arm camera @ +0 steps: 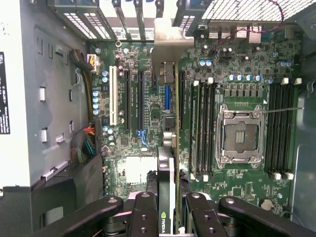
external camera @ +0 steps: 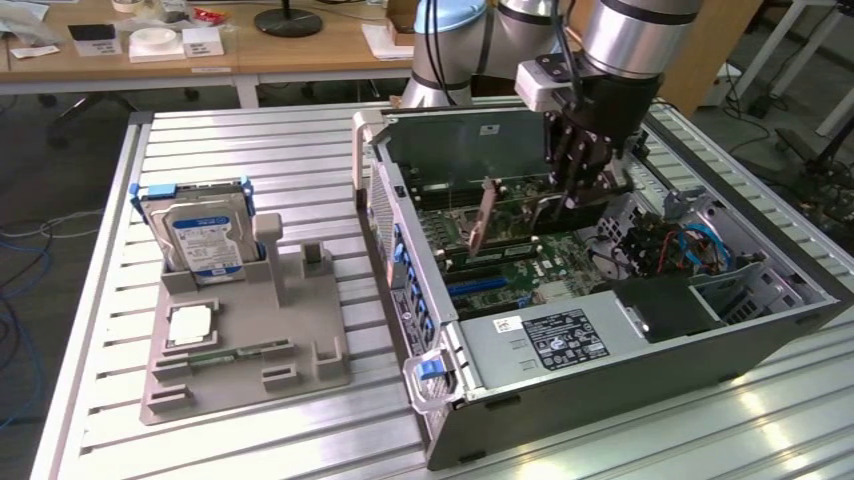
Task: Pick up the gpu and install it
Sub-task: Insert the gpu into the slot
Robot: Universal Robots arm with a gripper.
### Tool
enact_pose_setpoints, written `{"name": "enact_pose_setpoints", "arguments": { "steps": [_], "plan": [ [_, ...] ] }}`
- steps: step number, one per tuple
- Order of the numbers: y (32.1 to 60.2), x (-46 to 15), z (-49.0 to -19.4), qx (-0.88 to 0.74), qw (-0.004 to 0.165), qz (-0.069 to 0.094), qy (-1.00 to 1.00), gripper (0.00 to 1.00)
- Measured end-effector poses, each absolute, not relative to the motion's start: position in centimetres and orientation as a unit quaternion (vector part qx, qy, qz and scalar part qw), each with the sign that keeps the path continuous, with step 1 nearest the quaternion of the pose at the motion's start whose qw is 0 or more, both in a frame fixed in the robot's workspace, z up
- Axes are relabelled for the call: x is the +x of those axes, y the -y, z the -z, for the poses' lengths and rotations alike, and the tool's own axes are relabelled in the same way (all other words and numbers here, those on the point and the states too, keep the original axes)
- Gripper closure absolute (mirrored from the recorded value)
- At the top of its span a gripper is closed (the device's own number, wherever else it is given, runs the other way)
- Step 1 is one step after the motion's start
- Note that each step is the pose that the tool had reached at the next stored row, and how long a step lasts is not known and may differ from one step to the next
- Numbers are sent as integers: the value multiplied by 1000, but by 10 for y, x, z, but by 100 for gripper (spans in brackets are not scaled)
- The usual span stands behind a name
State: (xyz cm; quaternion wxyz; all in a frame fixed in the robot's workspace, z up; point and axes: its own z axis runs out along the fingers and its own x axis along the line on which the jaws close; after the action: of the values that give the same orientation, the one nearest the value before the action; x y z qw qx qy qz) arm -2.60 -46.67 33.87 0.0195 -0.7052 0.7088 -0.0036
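The gpu (arm camera: 165,165) is seen edge-on in the wrist view, a thin card with a dark face and a silver bracket (arm camera: 170,44) at its far end. My gripper (arm camera: 170,207) is shut on the card's near end, one finger on each side. The card hangs upright over the green motherboard (arm camera: 133,168), between the black expansion slots (arm camera: 140,98) and the memory slots (arm camera: 202,128). I cannot tell whether it sits in a slot. In the exterior view my gripper (external camera: 583,195) reaches down into the open computer case (external camera: 601,390), with the gpu (external camera: 487,215) standing on edge between its fingers.
The case walls, a power supply (external camera: 561,335) and coloured cables (external camera: 681,245) crowd the gripper. An open processor socket (arm camera: 239,133) lies beside the memory slots. At the exterior view's left a grey fixture (external camera: 240,340) holds a hard drive (external camera: 200,235) and a memory stick (external camera: 220,352).
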Motion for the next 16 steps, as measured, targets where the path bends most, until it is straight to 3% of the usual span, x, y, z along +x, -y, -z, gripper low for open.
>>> {"name": "enact_pose_setpoints", "arguments": {
  "steps": [16],
  "plan": [
    [467, -29, -331, -705, 19, 4, -709, 73]
  ]
}}
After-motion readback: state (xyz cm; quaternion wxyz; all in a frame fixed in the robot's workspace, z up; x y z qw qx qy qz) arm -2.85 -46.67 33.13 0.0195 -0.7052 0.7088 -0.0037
